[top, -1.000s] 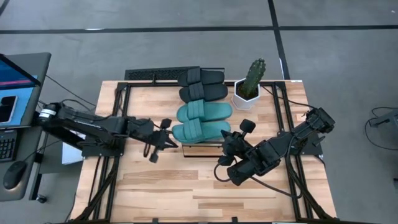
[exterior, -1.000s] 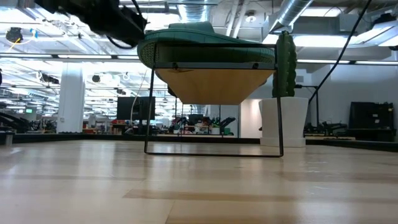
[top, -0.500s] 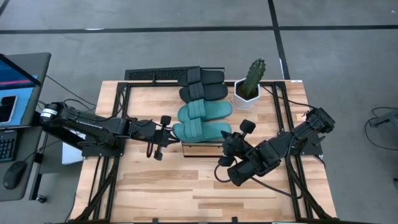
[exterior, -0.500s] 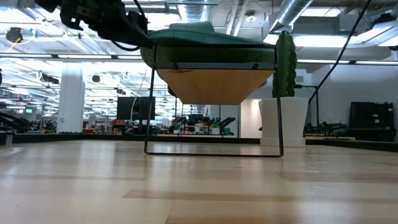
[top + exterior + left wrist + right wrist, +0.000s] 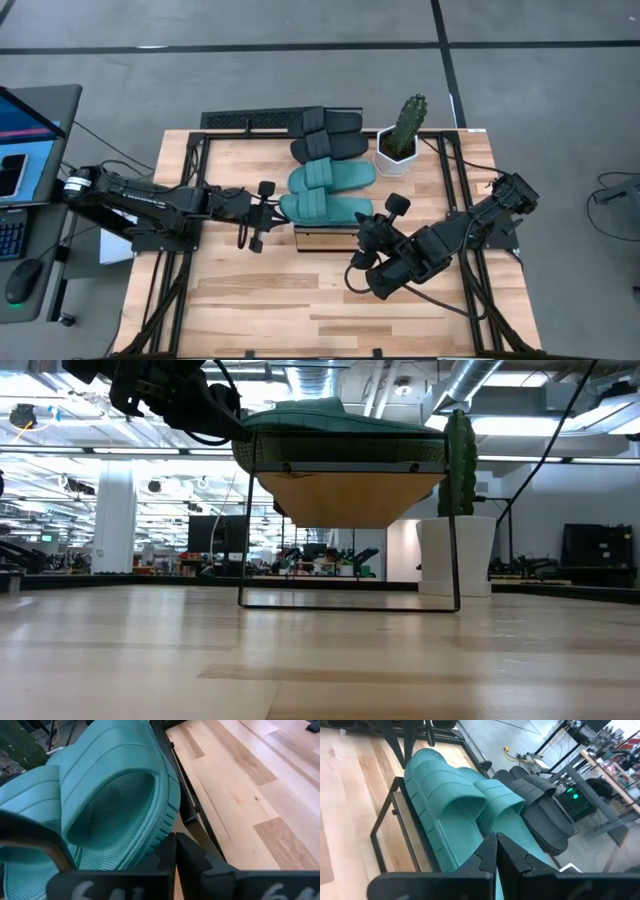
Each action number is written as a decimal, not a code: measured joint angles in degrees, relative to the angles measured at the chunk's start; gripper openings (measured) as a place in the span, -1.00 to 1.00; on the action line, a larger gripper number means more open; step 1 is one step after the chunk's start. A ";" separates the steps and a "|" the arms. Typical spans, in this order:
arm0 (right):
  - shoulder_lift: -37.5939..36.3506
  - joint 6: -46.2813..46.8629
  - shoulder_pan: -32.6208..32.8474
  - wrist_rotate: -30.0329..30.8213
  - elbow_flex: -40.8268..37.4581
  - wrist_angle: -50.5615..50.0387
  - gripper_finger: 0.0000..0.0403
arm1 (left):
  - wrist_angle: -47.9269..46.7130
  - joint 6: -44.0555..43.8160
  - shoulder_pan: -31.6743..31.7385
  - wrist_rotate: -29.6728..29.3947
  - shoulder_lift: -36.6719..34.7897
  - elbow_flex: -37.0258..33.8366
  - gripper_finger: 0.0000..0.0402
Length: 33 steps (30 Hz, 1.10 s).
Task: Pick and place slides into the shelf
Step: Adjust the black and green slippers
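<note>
The left gripper (image 5: 272, 212) has pushed the front teal slide (image 5: 326, 208) and shelf (image 5: 348, 480) rightward.

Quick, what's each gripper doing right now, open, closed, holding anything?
Left gripper: shut, holding nothing, tips against the end of the front teal slide on the shelf.
Right gripper: shut, empty, waiting off the shelf.

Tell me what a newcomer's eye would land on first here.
The two teal slides side by side on the shelf at the table's middle, with two black slides behind them. The left gripper, fingers shut, sits against the nearer teal slide's end. A potted cactus stands beside the shelf.
</note>
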 joint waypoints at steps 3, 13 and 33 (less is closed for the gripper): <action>0.00 0.95 0.01 -1.20 0.00 0.17 -1.00 | 0.04 -0.64 0.27 1.13 0.00 0.00 -1.00; 3.19 -2.16 -0.44 -7.25 0.17 9.75 -1.00 | 0.67 -6.73 -1.77 5.72 0.07 0.00 -1.00; 10.39 -14.63 -5.64 -15.81 0.06 30.54 -1.00 | 6.23 -12.38 -12.20 1.63 -0.63 2.62 -1.00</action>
